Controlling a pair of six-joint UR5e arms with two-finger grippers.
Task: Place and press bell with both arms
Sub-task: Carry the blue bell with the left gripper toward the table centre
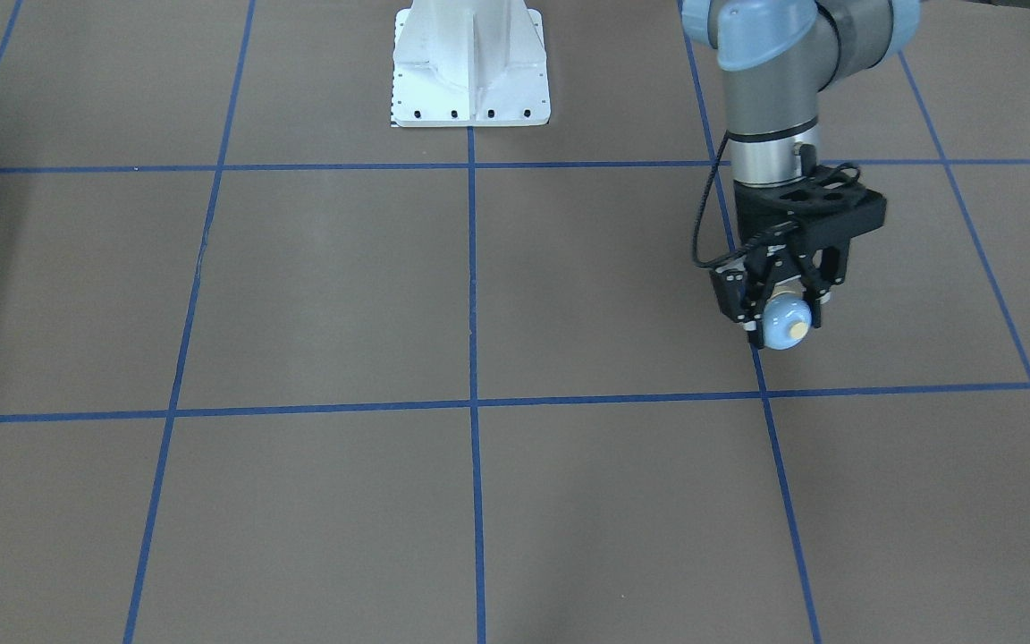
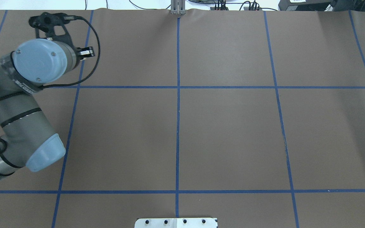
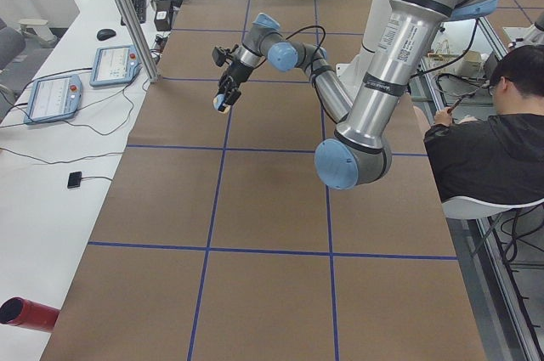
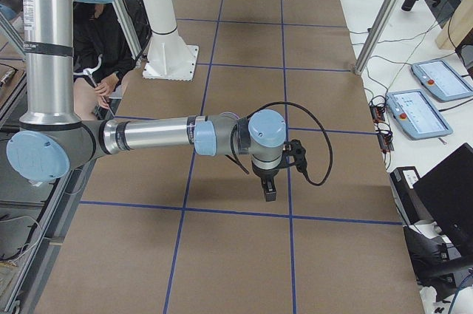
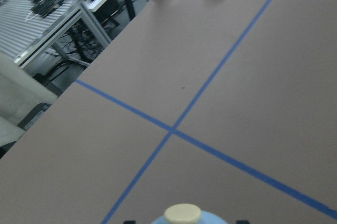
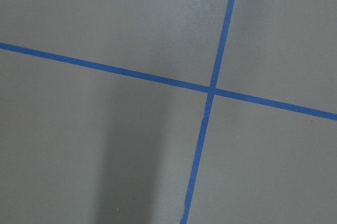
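Holding call bell (image 1: pixel 788 324) clamped in left claw (image 1: pixel 781 320); level it before lowering onto bench (image 1: pixel 345 295); right claw (image 4: pixel 270 191): empty, open or closed cannot tell.

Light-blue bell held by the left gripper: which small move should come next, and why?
Probably lower the black two-finger left gripper toward the brown table and level it: the light-blue dome-shaped bell with cream button is clamped between its fingers, tilted, and seems to hang above the surface.
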